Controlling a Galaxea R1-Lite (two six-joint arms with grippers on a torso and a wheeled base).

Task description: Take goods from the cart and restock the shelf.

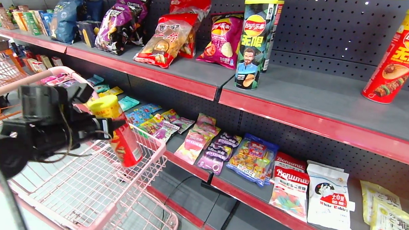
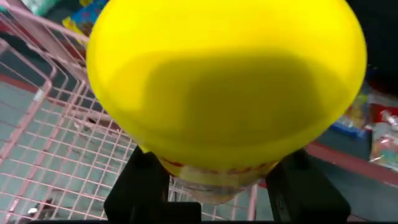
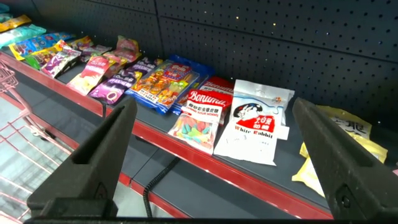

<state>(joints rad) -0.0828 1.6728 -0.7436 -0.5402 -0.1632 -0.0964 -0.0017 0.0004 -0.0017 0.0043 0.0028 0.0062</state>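
Observation:
My left gripper (image 1: pixel 109 128) is shut on a red chip canister with a yellow lid (image 1: pixel 122 136), held tilted above the far rim of the pink cart (image 1: pixel 86 189). In the left wrist view the yellow lid (image 2: pixel 227 81) looms large, with the black fingers (image 2: pixel 143 186) on either side of the can below it. The grey upper shelf (image 1: pixel 327 99) lies to the right and higher. My right gripper (image 3: pixel 214 109) is open with nothing in it, facing the lower shelf (image 3: pixel 186 146) of candy bags.
On the upper shelf a green chip canister (image 1: pixel 254 45) and a red one (image 1: pixel 395 57) stand upright with bare shelf between them. Chip bags (image 1: pixel 166 38) lie further left. Candy bags (image 1: pixel 254 157) cover the lower shelf. An orange cart (image 1: pixel 2 70) stands at the far left.

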